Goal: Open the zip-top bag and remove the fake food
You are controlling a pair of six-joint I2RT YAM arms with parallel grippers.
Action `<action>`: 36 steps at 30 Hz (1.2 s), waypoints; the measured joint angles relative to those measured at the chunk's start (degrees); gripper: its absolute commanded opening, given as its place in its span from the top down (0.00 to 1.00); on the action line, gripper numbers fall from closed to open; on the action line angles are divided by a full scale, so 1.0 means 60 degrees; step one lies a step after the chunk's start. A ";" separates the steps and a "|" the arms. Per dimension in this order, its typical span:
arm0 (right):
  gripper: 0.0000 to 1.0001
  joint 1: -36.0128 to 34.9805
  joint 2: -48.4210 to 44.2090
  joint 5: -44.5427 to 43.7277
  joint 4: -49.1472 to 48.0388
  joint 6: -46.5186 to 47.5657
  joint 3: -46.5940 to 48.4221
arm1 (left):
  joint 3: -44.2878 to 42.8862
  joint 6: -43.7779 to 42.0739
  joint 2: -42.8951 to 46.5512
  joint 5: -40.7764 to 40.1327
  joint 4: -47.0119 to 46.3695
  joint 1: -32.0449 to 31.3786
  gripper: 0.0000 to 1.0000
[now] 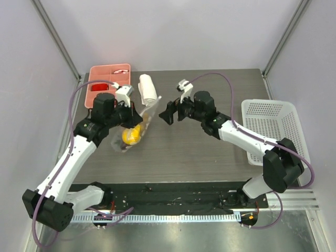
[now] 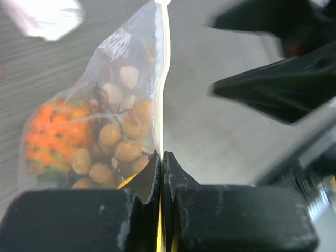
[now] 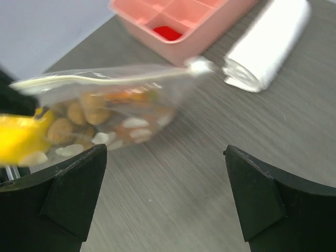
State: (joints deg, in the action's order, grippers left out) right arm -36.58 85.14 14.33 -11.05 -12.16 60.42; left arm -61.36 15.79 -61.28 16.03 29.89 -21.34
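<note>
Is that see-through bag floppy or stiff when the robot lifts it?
Probably floppy: the zip-top bag looks thin and crinkled, held only where the left fingers pinch its zip strip. The fake food bunches at one end, so it would likely sag and swing there. The rounded pieces may roll once out.

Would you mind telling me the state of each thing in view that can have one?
zip-top bag, zip looks shut, pinched at its zip strip by the left gripper.
fake food, inside the bag.
left gripper, fingers shut on the bag.
right gripper, fingers open, holding nothing, apart from the bag.
towel, rolled up.
pink tray, open-topped, something red in one compartment.
</note>
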 measured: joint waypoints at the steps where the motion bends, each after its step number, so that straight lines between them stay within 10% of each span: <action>1: 0.00 0.0018 -0.0004 0.0492 -0.0153 0.0656 -0.0109 | -0.0175 -0.0226 -0.0142 0.0492 0.0171 0.0000 1.00; 9: 0.02 0.1494 -0.0208 0.3982 -0.2765 0.2535 -0.2401 | -0.1209 -0.1690 -0.0812 0.3249 0.1443 0.0011 1.00; 18: 0.17 0.1708 0.0219 0.6226 -0.7031 0.0616 -0.3246 | -0.1290 -0.1956 -0.0947 0.4452 0.1752 0.0018 1.00; 36: 0.28 0.1610 0.1067 0.6736 -1.0320 -0.1818 -0.3880 | -0.1290 -0.1494 -0.0568 0.4597 0.1555 0.0208 1.00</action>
State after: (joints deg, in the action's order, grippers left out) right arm -26.92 91.55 54.74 -72.97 -23.07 37.15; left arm -69.10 6.83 -64.69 43.62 39.22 -20.10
